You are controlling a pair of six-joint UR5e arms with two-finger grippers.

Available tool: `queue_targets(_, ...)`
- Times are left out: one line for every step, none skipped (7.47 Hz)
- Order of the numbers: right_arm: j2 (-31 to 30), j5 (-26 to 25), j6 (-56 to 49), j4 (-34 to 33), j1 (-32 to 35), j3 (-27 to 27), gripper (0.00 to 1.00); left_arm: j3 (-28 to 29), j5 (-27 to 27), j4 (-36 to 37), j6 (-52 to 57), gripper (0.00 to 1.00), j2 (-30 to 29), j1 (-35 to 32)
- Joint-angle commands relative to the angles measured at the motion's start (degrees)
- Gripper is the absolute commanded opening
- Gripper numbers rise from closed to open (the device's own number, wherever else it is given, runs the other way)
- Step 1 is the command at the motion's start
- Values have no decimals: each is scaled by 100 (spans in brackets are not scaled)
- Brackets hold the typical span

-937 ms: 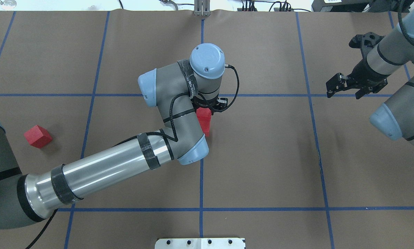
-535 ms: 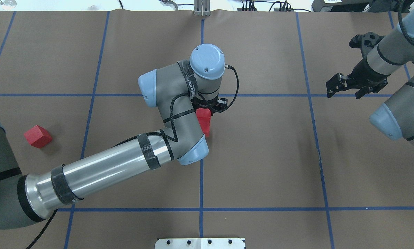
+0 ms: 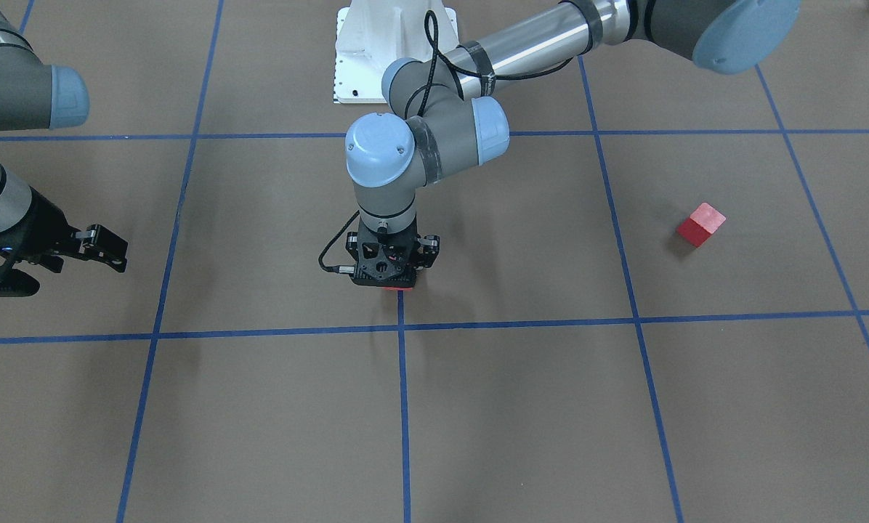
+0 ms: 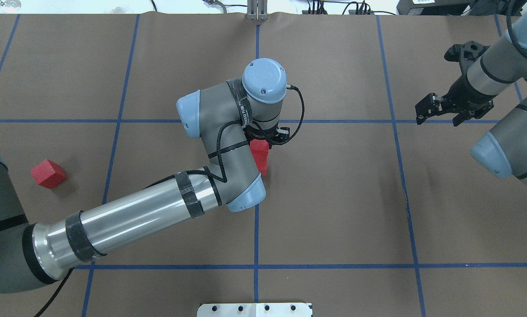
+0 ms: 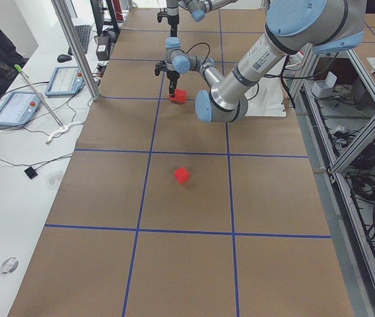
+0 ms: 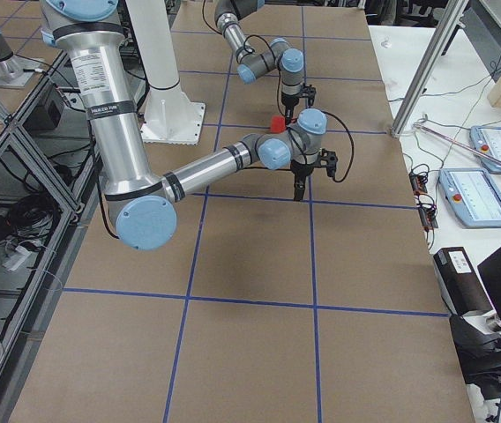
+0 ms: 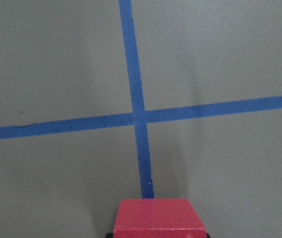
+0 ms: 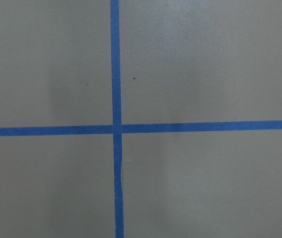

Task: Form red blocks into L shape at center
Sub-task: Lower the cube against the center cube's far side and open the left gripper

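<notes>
The left gripper (image 3: 387, 280) partly covers the small matte red cubes (image 4: 260, 156) at frame centre; it grips one. The right gripper (image 4: 439, 117) is spread.

Two arms out there, left arm (image 4: 135, 215) and right arm (image 4: 508, 136). Two grippers, left gripper (image 3: 385, 280) and right gripper (image 4: 439, 117). Red blocks: lone block (image 4: 47, 173), centre block (image 4: 260, 149), maybe a second one there, can't tell.

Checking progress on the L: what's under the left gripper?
Red blocks on the brown floor by a blue tape line. The left gripper and arm hide most, so their number cannot be seen, but it grips one.
</notes>
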Motion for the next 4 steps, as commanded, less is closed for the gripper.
queue_targets(3, 8, 0, 0, 3, 0, 100, 1, 0, -7, 0, 35, 0, 16)
queue_targets(3, 0, 0, 0, 3, -9, 100, 1, 0, -7, 0, 44, 0, 16)
queue_targets(-6, 0, -9, 0, -6, -9, 100, 1, 9, -7, 0, 62, 9, 34)
queue_targets(-6, 8, 0, 0, 3, 8, 100, 1, 9, -76, 9, 86, 9, 42)
